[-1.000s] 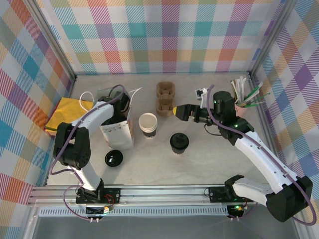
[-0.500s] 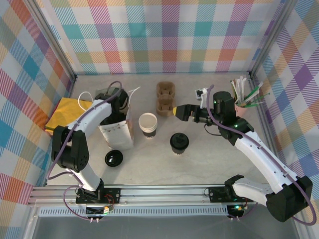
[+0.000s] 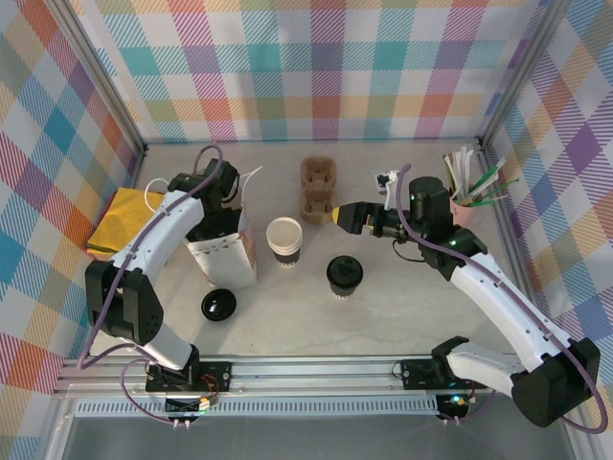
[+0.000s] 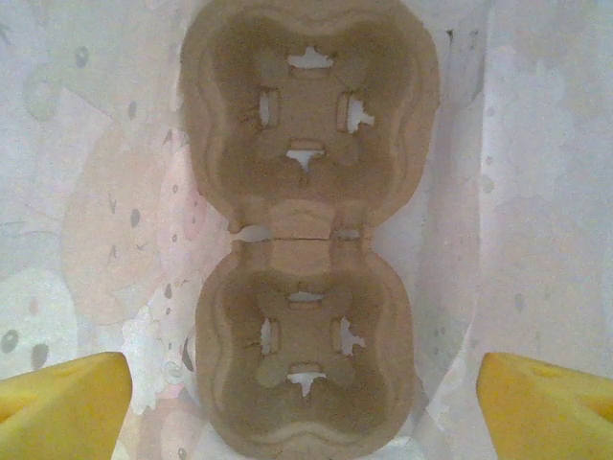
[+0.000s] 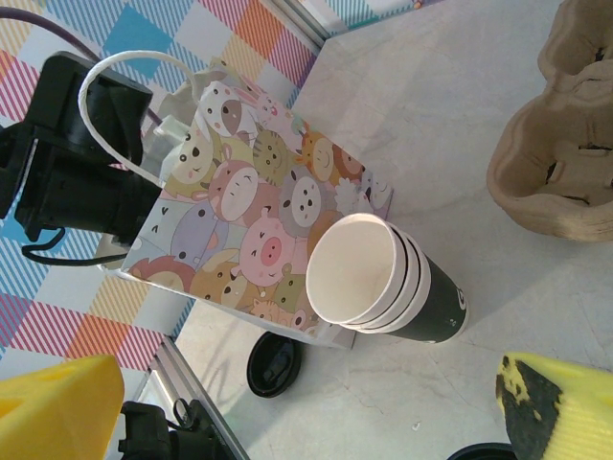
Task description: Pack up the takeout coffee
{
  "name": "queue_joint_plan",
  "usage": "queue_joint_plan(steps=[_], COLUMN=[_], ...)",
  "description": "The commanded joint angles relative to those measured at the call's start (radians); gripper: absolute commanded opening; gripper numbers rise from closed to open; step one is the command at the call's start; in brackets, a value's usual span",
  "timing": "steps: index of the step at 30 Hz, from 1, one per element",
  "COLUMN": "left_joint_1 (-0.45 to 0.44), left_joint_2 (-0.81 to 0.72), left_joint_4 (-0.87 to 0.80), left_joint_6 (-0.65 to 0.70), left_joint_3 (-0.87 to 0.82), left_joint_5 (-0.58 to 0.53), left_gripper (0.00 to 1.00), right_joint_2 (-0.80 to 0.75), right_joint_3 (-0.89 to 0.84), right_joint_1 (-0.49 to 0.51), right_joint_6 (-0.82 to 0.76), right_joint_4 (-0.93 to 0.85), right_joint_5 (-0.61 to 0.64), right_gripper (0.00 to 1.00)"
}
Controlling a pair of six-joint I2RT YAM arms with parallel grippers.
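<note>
Seen from above, the takeout coffee [image 3: 345, 275] stands upright on the table [image 3: 402, 316] just right of centre, black lid on, touched by neither arm. Up and left of it stands a stack of open cups [image 3: 284, 240], and beyond that a pulp cup carrier [image 3: 319, 189]. The right gripper [image 3: 340, 218] hovers just right of that carrier, above the coffee in the frame and apart from it. At left centre the cartoon gift bag [image 3: 228, 251] stands upright, with the left gripper [image 3: 222, 192] over its open mouth. A loose black lid [image 3: 218, 305] lies below the bag, a yellow packet [image 3: 124, 218] sits at far left, and a holder of stirrers [image 3: 469, 187] at far right.

Looking down from the left wrist, a second carrier [image 4: 306, 192] lies flat at the bottom between the bag's pale walls [image 4: 546, 192]. The yellow fingertips [image 4: 62, 402] sit in the lower corners, spread wide and holding nothing.

From the right wrist, the yellow fingers [image 5: 57, 407] are likewise wide apart and empty. Between them lie the bag's animal-print side, the stacked cups at centre, the loose lid lower left and the pulp carrier at the right edge. A dark sliver at the bottom edge may be the coffee's lid; I cannot tell.
</note>
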Motion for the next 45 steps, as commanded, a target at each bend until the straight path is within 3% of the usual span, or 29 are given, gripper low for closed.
queue_joint_plan(steps=[1, 45], left_joint_1=[0.012, 0.012], left_joint_2=[-0.043, -0.126], left_joint_4=[-0.047, -0.154], left_joint_6=[-0.017, -0.01], left_joint_3=[0.034, 0.173], left_joint_5=[-0.015, -0.041], left_gripper=[0.93, 0.94], right_joint_2=[-0.001, 0.019], right_joint_3=[-0.004, 0.004], right_joint_1=[0.004, 0.005], right_joint_6=[0.0, 0.014], right_joint_4=[0.028, 0.04], right_joint_5=[-0.017, -0.035], right_gripper=[0.99, 0.99])
